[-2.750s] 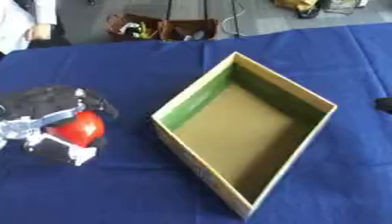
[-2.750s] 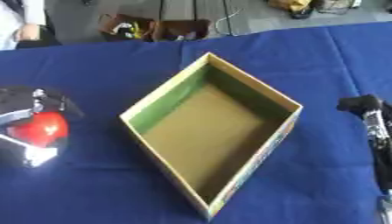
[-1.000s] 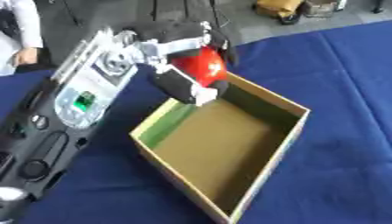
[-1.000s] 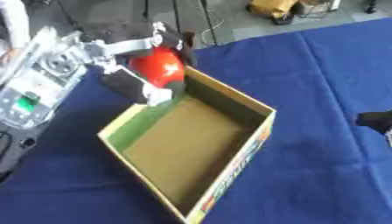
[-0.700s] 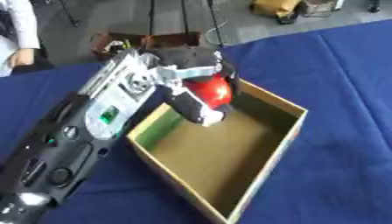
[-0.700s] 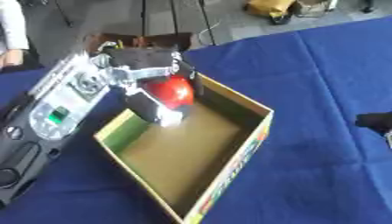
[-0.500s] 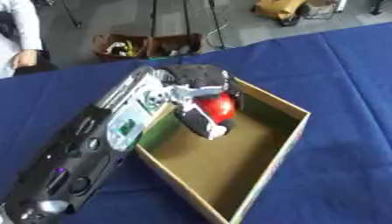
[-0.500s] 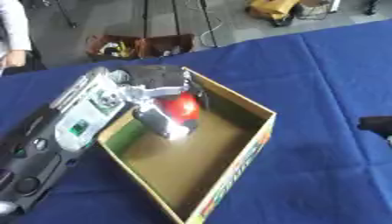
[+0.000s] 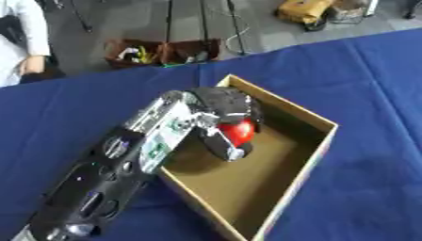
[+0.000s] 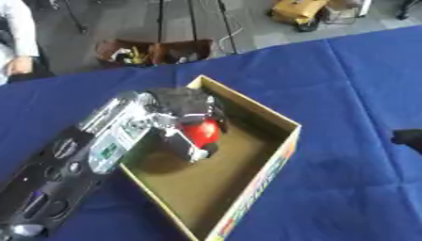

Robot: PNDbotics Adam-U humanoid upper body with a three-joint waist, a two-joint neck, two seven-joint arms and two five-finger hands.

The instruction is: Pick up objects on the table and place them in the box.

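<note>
Covering table: blue cloth; grey floor beyond.

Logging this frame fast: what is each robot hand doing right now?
Left robot hand: closed on the red object, inside the box.
Right robot hand: only a dark bit shows; cannot be told.

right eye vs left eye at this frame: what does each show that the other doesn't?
Only the right eye view shows a dark shape at its right edge, probably part of the right hand; its fingers cannot be made out. It also shows the printed outer side of the box.

The left eye view shows more of the left forearm.

Both show the left hand reaching into the open box, fingers curled round a red round object, all on the blue table.
</note>
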